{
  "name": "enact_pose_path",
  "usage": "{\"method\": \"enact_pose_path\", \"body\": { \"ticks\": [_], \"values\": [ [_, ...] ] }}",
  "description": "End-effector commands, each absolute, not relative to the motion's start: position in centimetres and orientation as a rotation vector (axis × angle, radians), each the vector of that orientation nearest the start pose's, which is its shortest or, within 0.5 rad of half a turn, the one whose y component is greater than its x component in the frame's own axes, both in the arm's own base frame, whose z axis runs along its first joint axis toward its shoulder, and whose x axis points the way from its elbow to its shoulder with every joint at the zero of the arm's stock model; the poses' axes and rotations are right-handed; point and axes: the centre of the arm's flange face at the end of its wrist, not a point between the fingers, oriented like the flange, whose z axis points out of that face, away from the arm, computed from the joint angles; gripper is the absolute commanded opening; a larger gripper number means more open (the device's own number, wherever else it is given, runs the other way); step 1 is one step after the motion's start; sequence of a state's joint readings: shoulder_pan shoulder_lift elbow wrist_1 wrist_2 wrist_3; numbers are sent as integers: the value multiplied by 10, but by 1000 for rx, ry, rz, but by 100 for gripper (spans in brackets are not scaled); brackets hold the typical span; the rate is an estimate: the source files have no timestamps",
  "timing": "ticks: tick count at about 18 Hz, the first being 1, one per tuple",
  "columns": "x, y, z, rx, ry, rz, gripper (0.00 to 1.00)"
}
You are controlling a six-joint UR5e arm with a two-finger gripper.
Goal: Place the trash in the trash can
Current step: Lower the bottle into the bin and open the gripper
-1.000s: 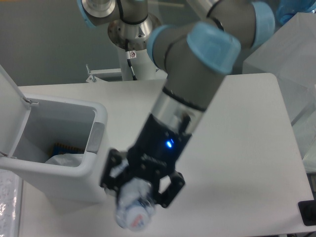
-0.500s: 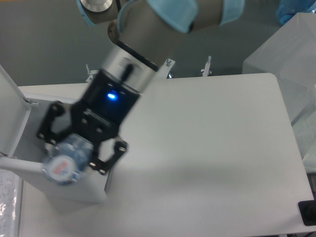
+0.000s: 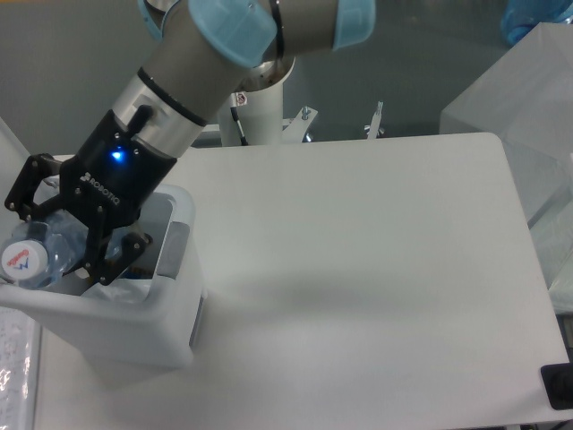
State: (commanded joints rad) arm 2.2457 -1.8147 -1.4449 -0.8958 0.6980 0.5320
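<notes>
I see the gripper [image 3: 55,240] clamped on the bottle [image 3: 40,249], its black fingers [image 3: 25,184] pressing the clear body from either side. The bottle is clear plastic, crinkled along its length, with a white round cap end bearing a red and blue mark that faces me at the near left. It lies tilted, cap end toward the near left, held over the open top of the trash can [image 3: 170,296] at the left of the tabletop [image 3: 358,269].

The trash can is a white boxy bin with a grey panel on its right wall, just under the rim. Its white lid [image 3: 12,148] stands open at the far left, mostly hidden behind the gripper. Inside the bin I can make out some pale crumpled material under the gripper, but I cannot tell what it is.

A blue light glows on the black gripper body. The arm [image 3: 192,72] slants up to the far right, with light blue joint caps.
</notes>
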Motion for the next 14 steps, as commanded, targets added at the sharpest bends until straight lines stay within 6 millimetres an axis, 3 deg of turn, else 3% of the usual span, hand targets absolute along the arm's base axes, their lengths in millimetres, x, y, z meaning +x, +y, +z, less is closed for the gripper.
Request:
{"method": "enact_pose_path", "body": {
  "ticks": [1, 5, 14],
  "values": [
    [-217, 607, 524, -2187, 138, -480, 100],
    [-219, 605, 514, -2199, 128, -490, 100],
    [-259, 590, 518, -2202, 61, -419, 100]
  ]
}}
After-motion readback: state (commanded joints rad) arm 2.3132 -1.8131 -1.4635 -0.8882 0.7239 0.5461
